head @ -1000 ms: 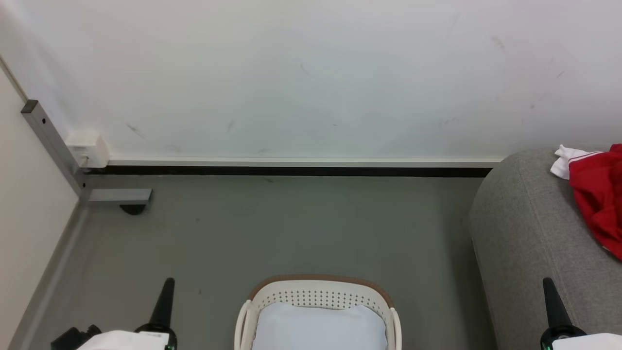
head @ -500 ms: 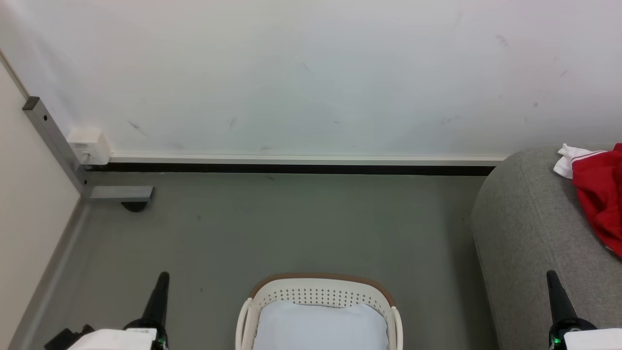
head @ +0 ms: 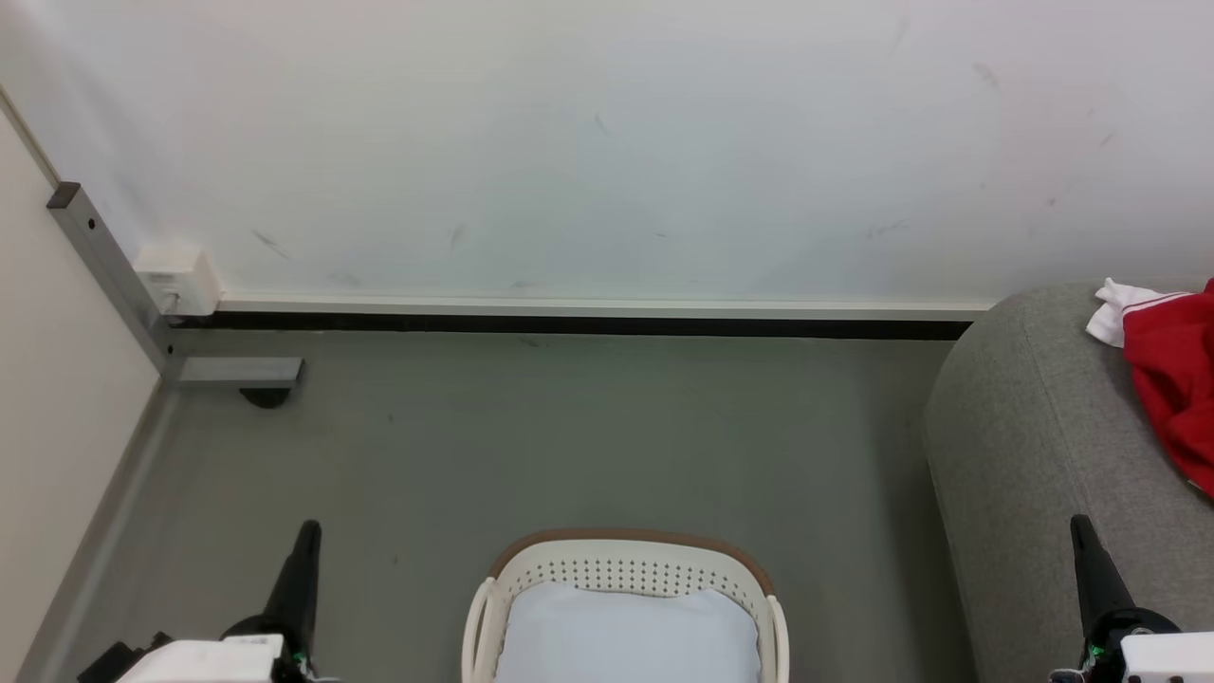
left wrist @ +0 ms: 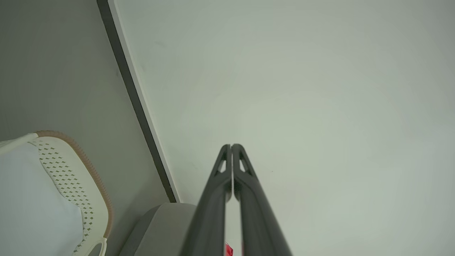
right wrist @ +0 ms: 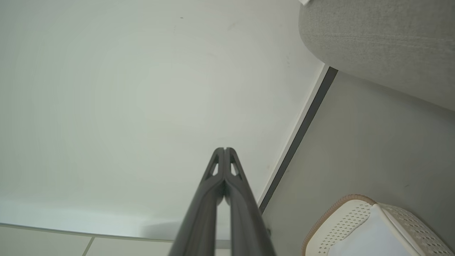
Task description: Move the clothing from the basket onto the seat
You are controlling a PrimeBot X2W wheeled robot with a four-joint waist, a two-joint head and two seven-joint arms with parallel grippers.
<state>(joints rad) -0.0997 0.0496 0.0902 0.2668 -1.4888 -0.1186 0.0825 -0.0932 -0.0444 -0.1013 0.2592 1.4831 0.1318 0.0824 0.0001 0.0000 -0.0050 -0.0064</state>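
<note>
Fingers first: the two dark fingers of my left gripper (left wrist: 231,146) are pressed flat together with nothing between them. The right gripper (right wrist: 224,149) looks the same, tips touching and nothing held. From the head camera I see the left gripper low at the near left, over the grey floor (head: 569,446), and the right gripper at the near right, in front of the seat (head: 1024,455) (both point away from me, towards the white wall (head: 607,142)). The basket (head: 626,543) stands on the floor between them at the near edge, and a pale blue-white pad (head: 626,636) lies inside it. The clothing (head: 1176,389) lies in a red heap on top of the seat at the far right, with a bit of white trim on the side towards the wall; the edge of the view cuts it off. Seat and basket stand apart, with bare floor between them.
</note>
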